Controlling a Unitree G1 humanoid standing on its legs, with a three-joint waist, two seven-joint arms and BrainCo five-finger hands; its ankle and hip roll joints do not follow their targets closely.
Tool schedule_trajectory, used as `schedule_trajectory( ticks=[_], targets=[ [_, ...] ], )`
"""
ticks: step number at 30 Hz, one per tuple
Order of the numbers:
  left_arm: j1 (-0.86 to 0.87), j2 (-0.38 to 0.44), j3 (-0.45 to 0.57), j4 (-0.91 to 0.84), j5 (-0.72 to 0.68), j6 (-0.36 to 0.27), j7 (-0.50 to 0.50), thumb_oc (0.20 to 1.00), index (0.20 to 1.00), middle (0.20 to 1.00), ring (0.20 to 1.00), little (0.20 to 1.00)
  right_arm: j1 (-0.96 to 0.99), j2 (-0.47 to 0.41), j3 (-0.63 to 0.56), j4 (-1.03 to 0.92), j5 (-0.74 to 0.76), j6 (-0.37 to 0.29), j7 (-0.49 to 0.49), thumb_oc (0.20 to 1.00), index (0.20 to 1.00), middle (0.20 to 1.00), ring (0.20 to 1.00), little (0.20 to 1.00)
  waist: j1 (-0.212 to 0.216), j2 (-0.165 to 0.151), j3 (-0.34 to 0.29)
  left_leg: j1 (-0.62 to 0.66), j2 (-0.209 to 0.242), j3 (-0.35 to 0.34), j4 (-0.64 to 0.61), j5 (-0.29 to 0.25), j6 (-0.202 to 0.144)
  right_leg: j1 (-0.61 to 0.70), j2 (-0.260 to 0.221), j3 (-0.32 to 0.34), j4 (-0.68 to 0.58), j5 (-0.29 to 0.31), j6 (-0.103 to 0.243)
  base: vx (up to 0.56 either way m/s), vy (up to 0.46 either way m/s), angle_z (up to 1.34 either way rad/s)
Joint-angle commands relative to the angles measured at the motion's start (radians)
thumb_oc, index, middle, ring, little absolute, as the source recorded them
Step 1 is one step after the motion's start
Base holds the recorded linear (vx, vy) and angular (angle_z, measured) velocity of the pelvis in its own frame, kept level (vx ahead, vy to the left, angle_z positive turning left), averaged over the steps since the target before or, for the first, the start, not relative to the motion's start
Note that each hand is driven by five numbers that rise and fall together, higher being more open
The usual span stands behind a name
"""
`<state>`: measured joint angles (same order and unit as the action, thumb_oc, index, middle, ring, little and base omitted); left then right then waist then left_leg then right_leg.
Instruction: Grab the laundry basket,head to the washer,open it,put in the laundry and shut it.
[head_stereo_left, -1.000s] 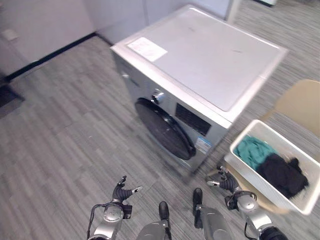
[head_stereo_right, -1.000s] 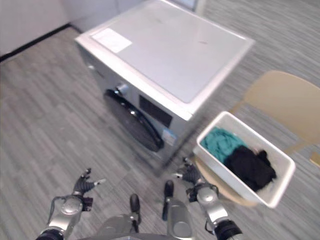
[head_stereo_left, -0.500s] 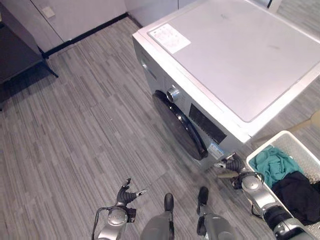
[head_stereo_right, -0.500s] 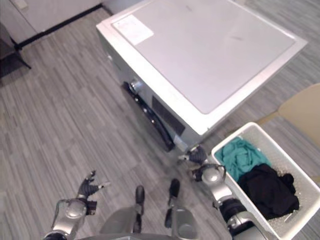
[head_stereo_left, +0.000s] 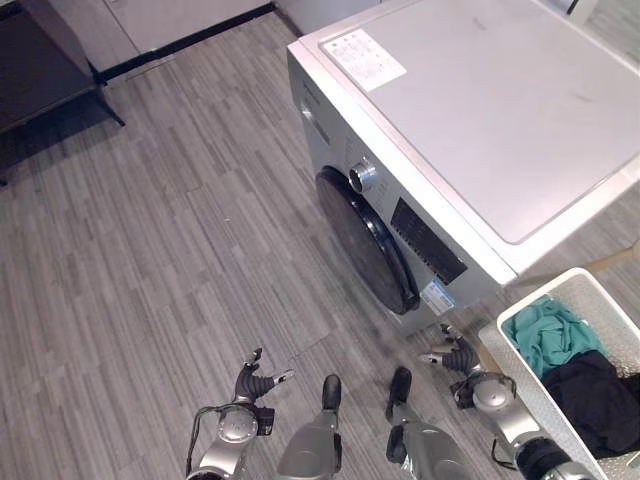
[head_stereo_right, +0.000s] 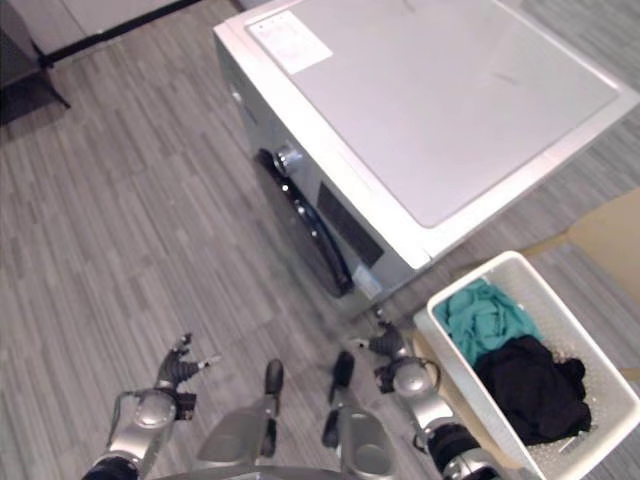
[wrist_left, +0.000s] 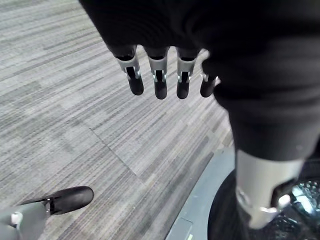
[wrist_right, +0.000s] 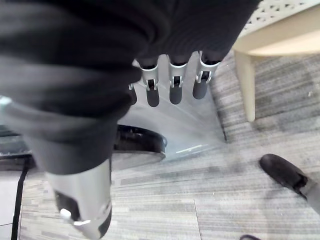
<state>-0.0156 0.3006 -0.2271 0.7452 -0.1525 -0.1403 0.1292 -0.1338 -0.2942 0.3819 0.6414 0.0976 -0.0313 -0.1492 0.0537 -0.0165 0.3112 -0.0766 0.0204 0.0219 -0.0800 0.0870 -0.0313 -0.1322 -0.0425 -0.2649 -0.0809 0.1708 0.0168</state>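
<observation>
Both hands hang low and hold nothing: left hand (head_stereo_left: 250, 379) out over bare floor (head_stereo_left: 150, 250), fingers (wrist_left: 160, 80) straight and spread; right hand (head_stereo_left: 456, 358) between the washer (head_stereo_left: 470, 130) front and the basket, fingers (wrist_right: 172, 85) relaxed and apart, not on anything. Laundry basket (head_stereo_left: 520, 325) sits on a tan chair (head_stereo_right: 610, 225) by the washer's right side, w/ teal cloth (head_stereo_left: 545, 330) and black cloth (head_stereo_left: 590, 385) inside.

What's changed vs. a sec ago: whole view has swung, so that's the head/body moving, not the things. Washer now sits at a steeper angle in front, door (head_stereo_left: 370, 245) facing off to the left. Right hand was up near the basket's near corner half a sec back; now it's dropped a bit lower and clear of the rim. Left hand looks about the same.

Door looks shut. My read: basket's already delivered, robot's lining up on the door, so opening it is next. Laundry not yet loaded, approx. halfway.
</observation>
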Motion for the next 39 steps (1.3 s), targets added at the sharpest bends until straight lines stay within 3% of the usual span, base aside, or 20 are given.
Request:
schedule_trajectory(
  ticks=[1, 14, 21, 28, 32, 39],
  targets=[
    [-0.010, 0.032, -0.012, 0.008, 0.000, -0.005, 0.016, 1.000, 1.000, 1.000, 1.000, 1.000, -0.049, 0.026, 0.026, -0.053, 0.009, -0.025, 0.019, 1.000, 1.000, 1.000, 1.000, 1.000, 0.026, -0.040, -0.059, -0.013, -0.032, 0.029, 0.082, -0.103, 0.023, 0.042, -0.080, 0.023, 0.067, -0.154, 0.102, 0.02, 0.065, 0.01],
    [0.020, 0.037, 0.004, -0.025, 0.004, -0.012, 0.017, 1.000, 1.000, 1.000, 1.000, 1.000, -0.112, 0.013, -0.001, -0.232, 0.009, -0.082, -0.015, 1.000, 1.000, 1.000, 1.000, 1.000, 0.044, -0.039, -0.074, 0.010, -0.044, 0.044, 0.089, -0.128, 0.038, 0.056, -0.097, 0.022, 0.077, -0.154, 0.115, 0.02, 0.046, -0.03],
    [-0.006, 0.050, -0.025, -0.041, -0.025, -0.035, 0.042, 1.000, 1.000, 1.000, 1.000, 1.000, -0.287, 0.025, -0.007, -0.152, 0.015, -0.099, -0.105, 1.000, 1.000, 1.000, 1.000, 1.000, 0.078, -0.021, -0.022, -0.065, -0.050, 0.040, 0.116, -0.117, 0.039, -0.005, -0.111, 0.014, 0.087, -0.135, 0.115, -0.05, 0.013, 0.04],
    [-0.055, 0.048, -0.064, -0.041, -0.077, -0.050, 0.054, 1.000, 1.000, 1.000, 1.000, 1.000, -0.424, 0.055, 0.047, -0.019, 0.065, -0.087, -0.113, 1.000, 1.000, 1.000, 1.000, 1.000, 0.112, -0.001, 0.034, -0.134, -0.055, 0.019, 0.126, -0.092, 0.033, -0.062, -0.120, 0.003, 0.102, -0.124, 0.112, -0.06, 0.002, 0.08],
    [-0.086, 0.045, -0.072, -0.037, -0.093, -0.049, 0.067, 1.000, 1.000, 1.000, 1.000, 1.000, -0.446, 0.097, 0.106, -0.033, 0.090, -0.087, -0.083, 1.000, 1.000, 1.000, 1.000, 1.000, 0.128, 0.001, 0.055, -0.152, -0.056, 0.001, 0.123, -0.080, 0.031, -0.076, -0.123, -0.010, 0.108, -0.125, 0.113, -0.02, 0.002, 0.12],
    [-0.139, 0.033, -0.132, -0.028, -0.090, -0.050, 0.084, 1.000, 1.000, 1.000, 1.000, 1.000, -0.522, 0.258, 0.306, -0.124, 0.169, -0.115, 0.023, 1.000, 1.000, 1.000, 1.000, 1.000, 0.184, -0.002, 0.083, -0.171, -0.059, -0.049, 0.130, -0.075, 0.027, -0.073, -0.131, -0.051, 0.118, -0.135, 0.116, -0.02, -0.036, 0.15]
  ],
)
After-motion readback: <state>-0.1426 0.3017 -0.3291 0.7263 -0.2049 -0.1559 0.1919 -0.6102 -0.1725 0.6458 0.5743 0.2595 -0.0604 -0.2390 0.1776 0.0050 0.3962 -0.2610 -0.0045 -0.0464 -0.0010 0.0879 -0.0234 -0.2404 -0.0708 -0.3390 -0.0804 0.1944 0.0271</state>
